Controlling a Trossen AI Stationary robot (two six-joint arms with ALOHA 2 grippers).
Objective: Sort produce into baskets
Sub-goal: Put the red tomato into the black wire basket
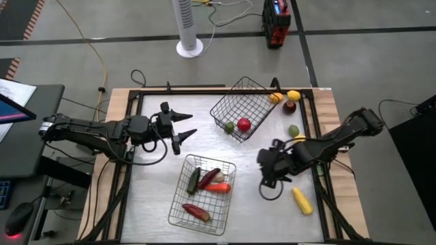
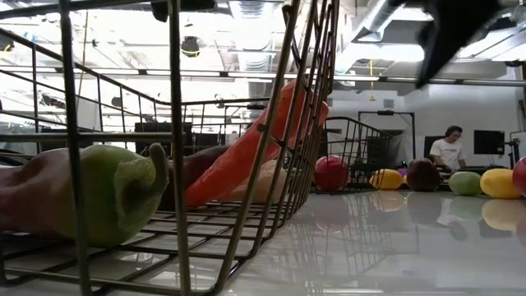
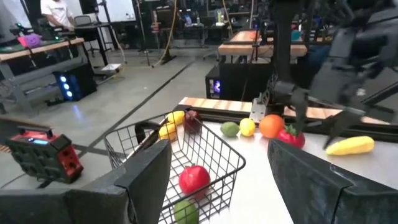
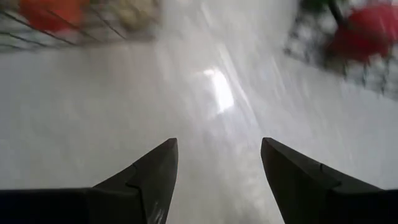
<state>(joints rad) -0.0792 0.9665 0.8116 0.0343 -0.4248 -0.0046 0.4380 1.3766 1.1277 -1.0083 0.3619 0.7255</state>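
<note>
My left gripper (image 1: 193,124) is open and empty over the table's left middle, pointing toward the far basket (image 1: 240,109), which stands tilted and holds a round red piece (image 1: 244,124) and a round green piece (image 1: 229,126). It also shows in the left wrist view (image 3: 217,155). My right gripper (image 1: 261,162) is open and empty over bare table at the right middle, its fingers (image 4: 155,168) pointing mostly down. The near basket (image 1: 203,194) holds a dark-green, a maroon, an orange (image 1: 219,187) and a red long piece (image 1: 196,211).
Loose produce lies along the right side: round yellow (image 1: 293,95), orange (image 1: 276,99), maroon (image 1: 289,107) and green (image 1: 293,130) pieces, and a long yellow one (image 1: 302,201) near the front right. Black rails frame the table. Bare table lies between the baskets.
</note>
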